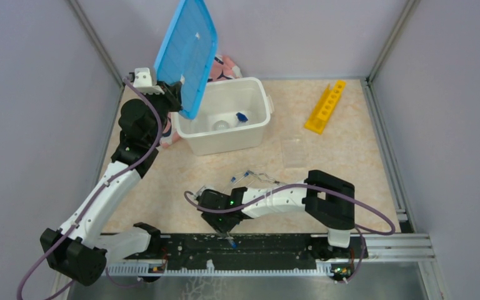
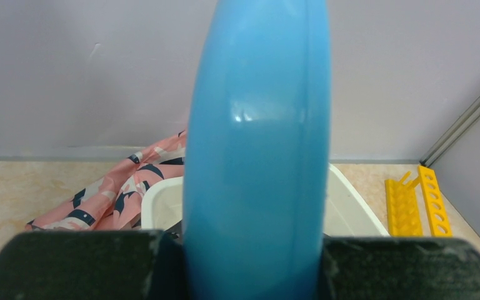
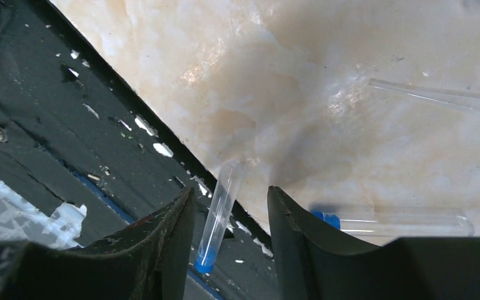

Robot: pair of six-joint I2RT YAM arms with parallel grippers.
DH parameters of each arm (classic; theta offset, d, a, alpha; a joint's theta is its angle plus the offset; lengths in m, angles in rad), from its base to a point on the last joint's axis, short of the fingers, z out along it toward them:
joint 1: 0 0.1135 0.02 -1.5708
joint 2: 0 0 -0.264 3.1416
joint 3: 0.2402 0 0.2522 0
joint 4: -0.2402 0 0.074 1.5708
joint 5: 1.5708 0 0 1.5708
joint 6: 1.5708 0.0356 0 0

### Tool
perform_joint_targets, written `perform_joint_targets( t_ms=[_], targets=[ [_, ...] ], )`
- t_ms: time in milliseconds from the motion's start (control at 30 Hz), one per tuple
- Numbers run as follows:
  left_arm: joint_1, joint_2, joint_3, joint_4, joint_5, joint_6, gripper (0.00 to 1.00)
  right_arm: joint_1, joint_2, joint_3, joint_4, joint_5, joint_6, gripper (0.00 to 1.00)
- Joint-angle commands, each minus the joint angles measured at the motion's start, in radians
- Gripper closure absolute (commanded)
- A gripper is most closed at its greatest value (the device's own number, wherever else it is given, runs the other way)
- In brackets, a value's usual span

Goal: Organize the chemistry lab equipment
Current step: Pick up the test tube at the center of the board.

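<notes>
Right fingers [image 3: 162, 250] astride tube [image 3: 220, 209], table edge [image 3: 184, 122]

Lilac walls [image 1: 31, 125], beige marbled tabletop [image 1: 350, 169], grey corner posts [image 1: 390, 37]

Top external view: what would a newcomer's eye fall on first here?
The blue lid, held up on edge in the left arm's jaws over the left end of the open white bin, far left. Then the right arm's jaws, low at the near edge of the table, open around a blue-capped tube. The yellow rack lies far right.
</notes>
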Motion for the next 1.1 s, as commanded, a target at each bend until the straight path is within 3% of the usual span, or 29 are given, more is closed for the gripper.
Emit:
perform_joint_targets(
  t_ms=[0,133,267,433,533,833,1067],
  targets=[
    [-0.006,-0.027,0.016,0.047,-0.007,0.013,1.00,0.016,0.023,0.051,-0.013,0.025,-0.005,0.54],
    [-0.006,-0.032,0.007,0.058,-0.007,0.016,1.00,0.016,0.045,0.045,-0.021,0.031,-0.010,0.63],
    [-0.005,-0.032,0.001,0.064,-0.010,0.016,1.00,0.016,0.067,0.037,-0.022,0.038,-0.015,0.78],
    [-0.006,-0.027,0.000,0.068,-0.012,0.017,1.00,0.016,0.066,0.018,-0.020,0.050,-0.019,0.82],
    [-0.006,-0.024,0.003,0.068,-0.011,0.017,1.00,0.016,0.050,0.013,-0.020,0.065,-0.017,0.91],
    [-0.006,-0.017,0.015,0.061,-0.025,0.029,1.00,0.002,-0.011,0.064,-0.053,0.121,-0.049,0.93],
    [-0.006,-0.012,0.033,0.051,-0.033,0.042,1.00,-0.101,-0.104,0.105,-0.070,0.161,-0.096,0.94]
  ],
)
